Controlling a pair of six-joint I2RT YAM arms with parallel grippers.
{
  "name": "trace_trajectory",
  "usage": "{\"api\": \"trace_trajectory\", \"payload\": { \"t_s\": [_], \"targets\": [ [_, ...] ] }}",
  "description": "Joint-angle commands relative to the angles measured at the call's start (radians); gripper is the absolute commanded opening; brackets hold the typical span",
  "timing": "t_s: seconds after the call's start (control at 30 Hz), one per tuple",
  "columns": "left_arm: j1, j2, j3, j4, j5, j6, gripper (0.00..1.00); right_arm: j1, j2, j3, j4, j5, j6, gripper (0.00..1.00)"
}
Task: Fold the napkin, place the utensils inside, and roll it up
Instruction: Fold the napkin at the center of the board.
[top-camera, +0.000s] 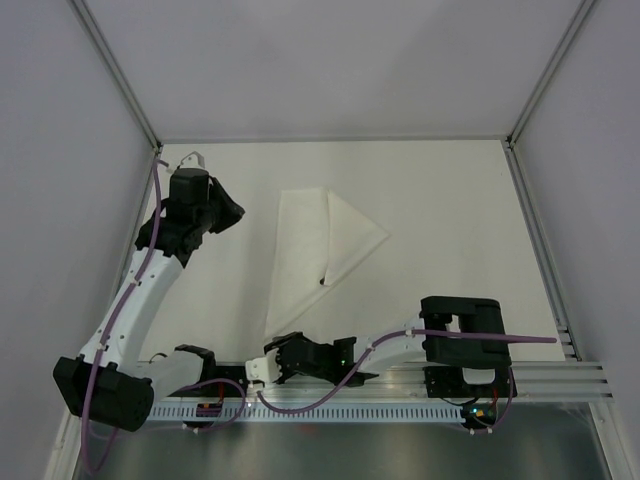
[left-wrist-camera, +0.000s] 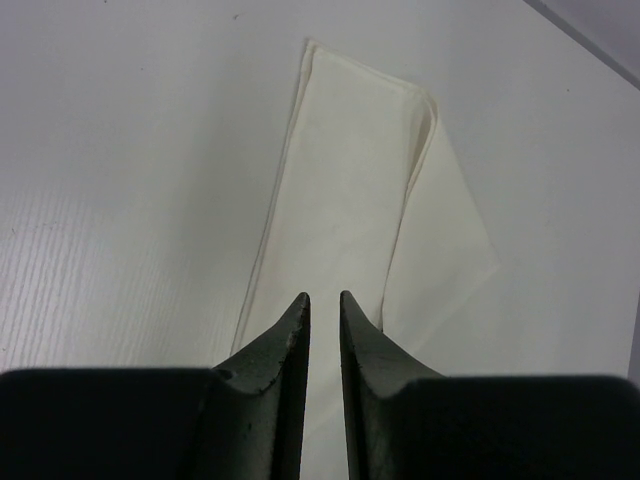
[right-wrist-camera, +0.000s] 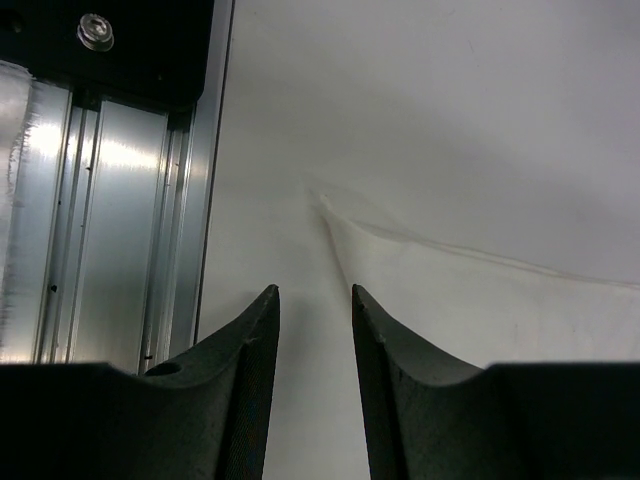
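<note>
Black, wedge-shaped fingers of the left gripper (left-wrist-camera: 322, 300) stand parted by only a thin slit and grasp nothing, hovering high to the left of the napkin (left-wrist-camera: 350, 180). From above, this gripper (top-camera: 236, 213) sits at about 9 o'clock of the cloth, its tips just beside the left edge.

The napkin (top-camera: 305, 250) lies flat near the middle of the matte off-white table (top-camera: 450, 220). It is folded into a long, narrow strip running from 12 to 6 o'clock. A triangular flap juts out toward 3 o'clock and ends in a blunt point. Its surface is soft and smooth, with a stitched or creased hem along the edges. A small dark speck shows where the flap's lower edge meets the strip; what it is cannot be told.

At 6 o'clock of the strip, the right gripper (top-camera: 272, 348) rests low, close to the napkin's near corner. Its curved dark fingers (right-wrist-camera: 258, 330) are released, with a clear gap and nothing between them. That pale corner (right-wrist-camera: 480, 300) lies just beyond the tips toward 1 o'clock. A ribbed aluminium rail (right-wrist-camera: 110, 220) gleams at 9 o'clock.
</note>
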Motion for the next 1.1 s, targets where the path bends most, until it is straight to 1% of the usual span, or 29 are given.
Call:
{"api": "trace_trajectory", "payload": {
  "t_s": [0.0, 0.2, 0.63, 0.87, 1.07],
  "targets": [
    [0.008, 0.004, 0.006, 0.033, 0.018, 0.037, 0.23, 0.011, 0.026, 0.045, 0.066, 0.019, -0.021, 0.41],
    [0.009, 0.004, -0.011, 0.039, 0.02, 0.044, 0.23, 0.012, 0.063, 0.074, 0.078, 0.045, -0.017, 0.41],
    [0.012, 0.006, -0.017, 0.05, 0.034, 0.06, 0.24, 0.011, 0.126, 0.102, 0.084, 0.045, -0.025, 0.41],
    [0.012, 0.009, -0.023, 0.054, 0.043, 0.063, 0.24, 0.011, 0.158, 0.1, 0.12, 0.056, -0.047, 0.36],
    [0.014, 0.006, -0.034, 0.059, 0.046, 0.064, 0.24, 0.011, 0.135, 0.086, 0.124, 0.062, -0.044, 0.36]
  ]
}}
